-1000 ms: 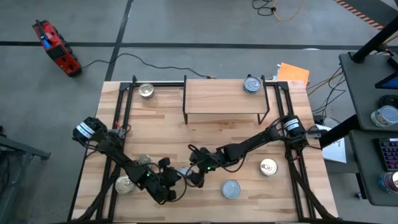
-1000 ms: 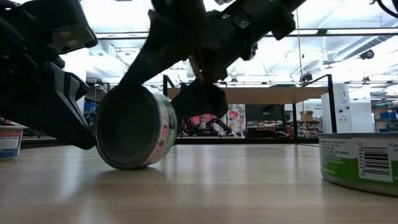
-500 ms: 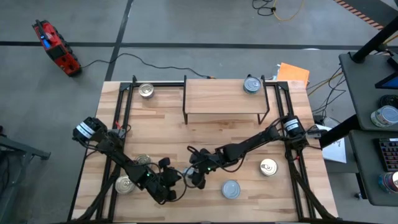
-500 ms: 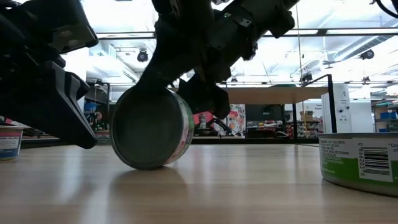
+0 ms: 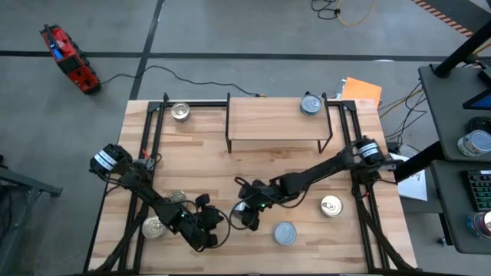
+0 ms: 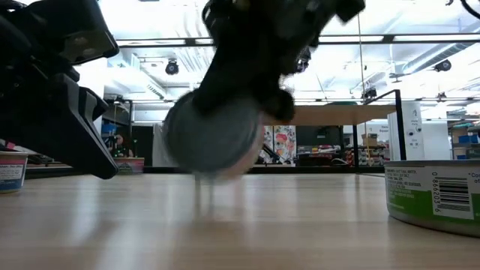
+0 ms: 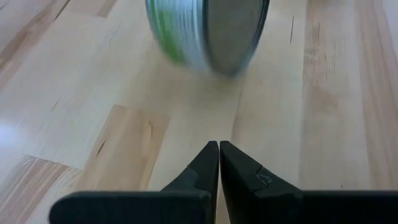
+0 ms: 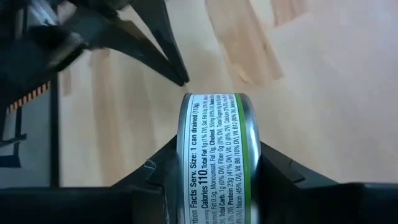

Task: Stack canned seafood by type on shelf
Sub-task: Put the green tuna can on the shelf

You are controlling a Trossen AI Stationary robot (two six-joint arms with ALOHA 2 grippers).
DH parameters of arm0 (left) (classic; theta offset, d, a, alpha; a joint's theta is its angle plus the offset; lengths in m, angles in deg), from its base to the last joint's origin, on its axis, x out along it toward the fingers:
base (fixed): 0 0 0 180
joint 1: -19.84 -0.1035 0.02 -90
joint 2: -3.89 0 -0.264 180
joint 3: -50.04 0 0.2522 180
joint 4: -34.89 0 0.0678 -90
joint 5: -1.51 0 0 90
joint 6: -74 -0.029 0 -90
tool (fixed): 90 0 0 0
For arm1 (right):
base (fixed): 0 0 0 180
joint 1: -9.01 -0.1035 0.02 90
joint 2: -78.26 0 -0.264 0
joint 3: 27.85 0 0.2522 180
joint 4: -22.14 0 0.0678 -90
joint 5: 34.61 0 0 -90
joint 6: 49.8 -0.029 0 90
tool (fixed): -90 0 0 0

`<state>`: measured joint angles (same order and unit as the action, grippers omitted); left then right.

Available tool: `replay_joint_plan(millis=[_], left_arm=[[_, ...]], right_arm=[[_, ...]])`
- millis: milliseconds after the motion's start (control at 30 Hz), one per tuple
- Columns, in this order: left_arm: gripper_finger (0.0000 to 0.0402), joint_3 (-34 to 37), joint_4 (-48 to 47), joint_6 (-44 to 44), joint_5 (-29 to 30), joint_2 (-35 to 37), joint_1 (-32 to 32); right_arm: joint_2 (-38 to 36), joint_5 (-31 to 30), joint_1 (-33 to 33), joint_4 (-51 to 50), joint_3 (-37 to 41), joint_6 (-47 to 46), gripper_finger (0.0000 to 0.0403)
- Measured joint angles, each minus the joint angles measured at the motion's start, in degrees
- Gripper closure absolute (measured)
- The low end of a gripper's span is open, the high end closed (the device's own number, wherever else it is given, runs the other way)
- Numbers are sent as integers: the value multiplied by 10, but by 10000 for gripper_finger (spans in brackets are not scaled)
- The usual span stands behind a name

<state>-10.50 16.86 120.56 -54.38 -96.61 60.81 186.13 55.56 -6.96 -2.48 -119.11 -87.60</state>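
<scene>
My right gripper (image 5: 248, 217) is shut on a green-labelled tin (image 8: 211, 155) at the table's near middle, and the tin stands on edge; it shows blurred in the low view (image 6: 214, 142). My left gripper (image 7: 219, 149) is shut and empty, just left of that tin (image 7: 205, 31) and pointing at it. The shelf (image 5: 276, 123) stands at the far middle, with a blue-topped tin (image 5: 310, 103) at its far right corner. Other tins stand on their flat bottoms on the table: silver-gold ones (image 5: 180, 112) (image 5: 331, 205) (image 5: 156, 227) and a blue one (image 5: 285, 233). My right gripper pinches the tin by its two flat faces (image 8: 249, 168), one finger on each, and the labelled side wall faces the wrist camera. The fingers come slanting from the table's right. The tin sits on edge, its faces upright, and seems just clear of the table.
Another tin (image 5: 175, 199) lies partly under my left arm. In the low view a green-labelled tin (image 6: 435, 199) stands close at the right and another tin (image 6: 11, 172) at the left. Black frame bars (image 5: 153, 123) run along the table's sides.
My right gripper has gone up and a little toward the table's right edge with the tin. The tin rested on its edge on the table half a second ago and now stands higher, away from my left gripper.
</scene>
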Motion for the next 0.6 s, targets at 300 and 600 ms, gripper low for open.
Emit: replay_joint_plan(millis=[300,600], left_arm=[[401,1,-6,0,0,0,0],[401,5,-6,14,0,1,0]], right_arm=[[-170,-44,44,-111,0,-11,270],[-261,-51,249,-91,-1,-65,270]])
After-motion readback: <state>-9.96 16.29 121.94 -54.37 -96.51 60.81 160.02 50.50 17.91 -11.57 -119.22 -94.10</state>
